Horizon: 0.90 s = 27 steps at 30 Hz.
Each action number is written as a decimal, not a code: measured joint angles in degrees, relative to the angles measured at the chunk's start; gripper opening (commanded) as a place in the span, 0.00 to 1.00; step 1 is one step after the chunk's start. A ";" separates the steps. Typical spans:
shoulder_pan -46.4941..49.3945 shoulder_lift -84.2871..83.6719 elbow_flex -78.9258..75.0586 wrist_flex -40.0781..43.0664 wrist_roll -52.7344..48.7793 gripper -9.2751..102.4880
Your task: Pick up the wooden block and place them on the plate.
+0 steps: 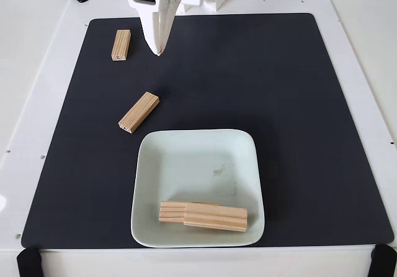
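Trouble could come if your claw (159,52) bumps a smooth block and it slides on the black mat (279,103). The claw looks shut and holds nothing. Two wooden blocks (203,215) lie on the shiny square plate (186,147). One block (139,111) waits near it; another (121,44) lies beside the claw.

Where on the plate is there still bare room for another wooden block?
The plate is bare across its far half and middle, from the far rim down to the small smudge. The near edge is crowded: two wooden blocks lie there, overlapping. Off the plate, the black mat is open on the view's right; two more blocks sit left.
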 measured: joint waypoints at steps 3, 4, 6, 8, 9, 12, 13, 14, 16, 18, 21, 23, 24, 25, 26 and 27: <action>2.46 0.00 -0.70 1.32 4.39 0.08; 3.43 0.00 -1.23 2.55 5.89 0.08; 5.45 0.09 -1.76 5.36 9.05 0.08; 7.91 0.09 -1.76 8.53 11.60 0.08; 9.14 0.18 -1.76 9.93 12.57 0.08; 11.95 0.18 -1.76 13.36 14.59 0.08; 12.57 0.18 -1.76 14.15 15.12 0.08; 13.62 0.18 -1.76 14.68 15.47 0.08; 16.26 0.18 -1.76 14.94 15.73 0.08; 18.81 0.18 -1.76 14.94 15.73 0.08; 20.21 0.18 -1.76 14.94 15.64 0.08; 21.80 0.18 -1.76 14.94 15.64 0.08; 22.76 0.18 -1.76 14.94 15.64 0.08; 23.91 0.18 -1.76 14.94 15.64 0.08; 24.79 0.18 -1.76 14.94 15.64 0.08; 25.49 0.18 -1.76 15.03 15.64 0.08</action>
